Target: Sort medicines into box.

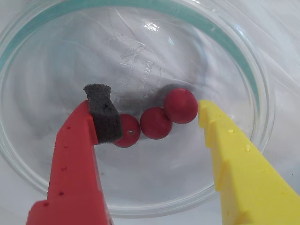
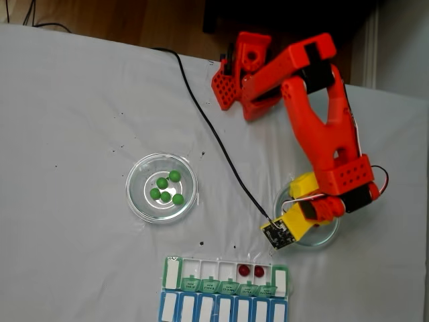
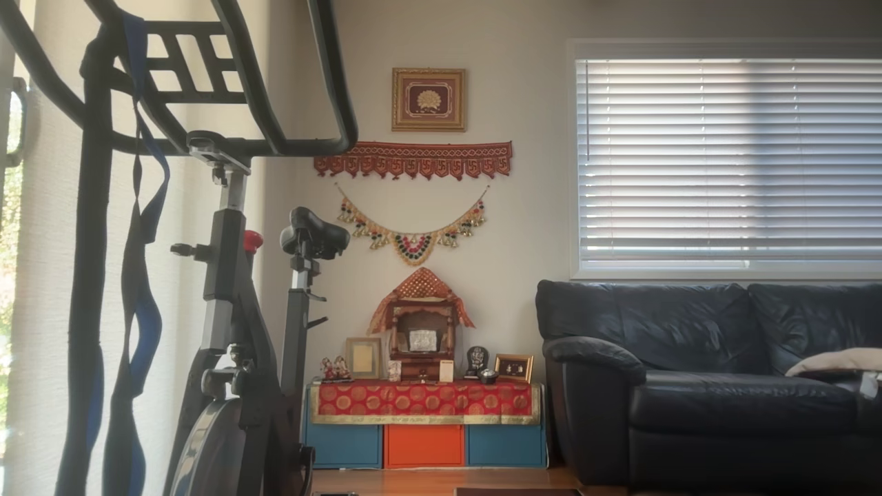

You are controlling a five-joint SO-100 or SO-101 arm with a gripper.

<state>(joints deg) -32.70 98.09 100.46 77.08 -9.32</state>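
Three dark red medicines lie in a row inside a clear glass dish (image 1: 234, 47) in the wrist view: one (image 1: 127, 131) against the dark foam pad of the red finger (image 1: 77, 159), a middle one (image 1: 155, 123), and one (image 1: 181, 106) nearest the yellow finger (image 1: 234, 159). My gripper (image 1: 152, 105) is open, its jaws on either side of the three balls. In the fixed view the gripper (image 2: 312, 218) reaches down into the right-hand dish (image 2: 330, 236). The box (image 2: 173, 274) stands at the table's front edge, with two red medicines (image 2: 251, 271) in two neighbouring white compartments, one in each.
Several green medicines (image 2: 166, 189) sit in a second glass dish (image 2: 134, 194) at the table's middle left. A blue-lidded organiser row (image 2: 201, 310) lies just in front of the box. A black cable (image 2: 214, 141) crosses the white table. The other view shows a living room.
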